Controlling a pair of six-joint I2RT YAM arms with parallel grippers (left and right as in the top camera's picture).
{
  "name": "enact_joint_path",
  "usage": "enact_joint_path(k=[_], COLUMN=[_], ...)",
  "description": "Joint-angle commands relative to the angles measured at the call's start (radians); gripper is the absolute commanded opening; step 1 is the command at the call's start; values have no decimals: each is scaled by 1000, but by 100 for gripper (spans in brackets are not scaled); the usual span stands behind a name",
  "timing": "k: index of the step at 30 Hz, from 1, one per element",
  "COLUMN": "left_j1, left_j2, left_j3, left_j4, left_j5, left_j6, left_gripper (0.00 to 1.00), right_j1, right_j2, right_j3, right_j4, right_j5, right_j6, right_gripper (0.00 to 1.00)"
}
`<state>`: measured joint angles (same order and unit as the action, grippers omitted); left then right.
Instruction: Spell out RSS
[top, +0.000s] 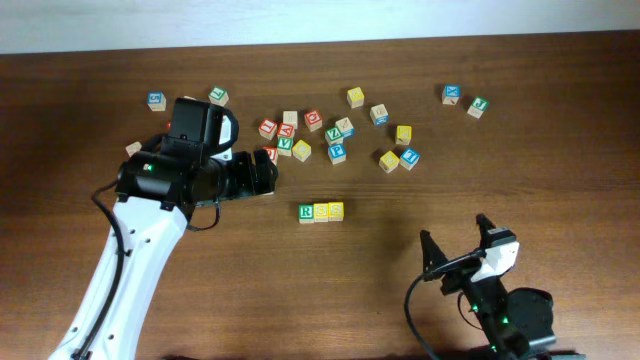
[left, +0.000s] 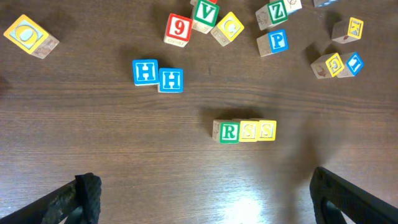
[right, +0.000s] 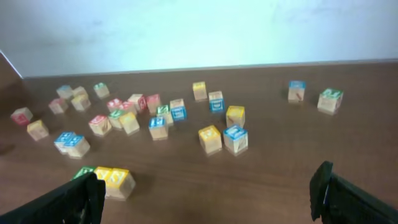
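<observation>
While the three cubes touch side by side in one straight row, the R cube (top: 306, 212) sits at the 9 o'clock end, the first S cube (top: 321, 212) in the middle and the second S cube (top: 336, 210) at the 3 o'clock end. The row lies near the middle of the wooden table (top: 560, 180), apart from every other cube.

In the left wrist view, two blue H cubes (left: 145, 71) touch each other at 10 o'clock from the row. A red 9 cube (left: 178, 28) and a green V cube (left: 204, 14) lie toward 12 o'clock, and a blue P cube (left: 273, 42) at 1 o'clock.

The left gripper (left: 202, 202) hangs at 10 o'clock from the row in the overhead view, its fingers (left: 84, 199) spread wide and holding nothing. The right gripper (top: 458, 242) moves above the table at 4 o'clock, well apart from the row, its fingers (right: 336, 196) likewise spread and empty.
</observation>
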<state>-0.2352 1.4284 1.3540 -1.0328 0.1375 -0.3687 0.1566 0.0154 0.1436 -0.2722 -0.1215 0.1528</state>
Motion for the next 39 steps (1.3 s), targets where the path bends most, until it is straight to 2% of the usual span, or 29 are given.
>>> enact_joint_path(k=[1,7,11,14,24,32,39], left_j1=[3,3,3,3,3,3,3], left_j2=[-15,-15,-15,-15,-15,-15,-15], left_j3=[9,9,9,9,9,9,9], left_j4=[-1,-1,-1,-1,-1,-1,-1], left_j5=[-8,-8,-8,-8,-8,-8,-8], left_j6=[3,3,3,3,3,3,3], left_gripper=[99,99,99,99,99,99,99], right_j1=[-8,-11,-53,-75,-113,-111,-111], right_j2=[-12,-12,-12,-12,-12,-12,-12], right_j3=[-40,-138,-138,-138,-138,-138,-138], right_j4=[83,293,277,195,193,192,190], right_j5=[6,62,66,76,100,93,108], right_j6=[-52,-52,-51,-48,-49,-156,-152], right_gripper=[98,98,98,98,98,98,98])
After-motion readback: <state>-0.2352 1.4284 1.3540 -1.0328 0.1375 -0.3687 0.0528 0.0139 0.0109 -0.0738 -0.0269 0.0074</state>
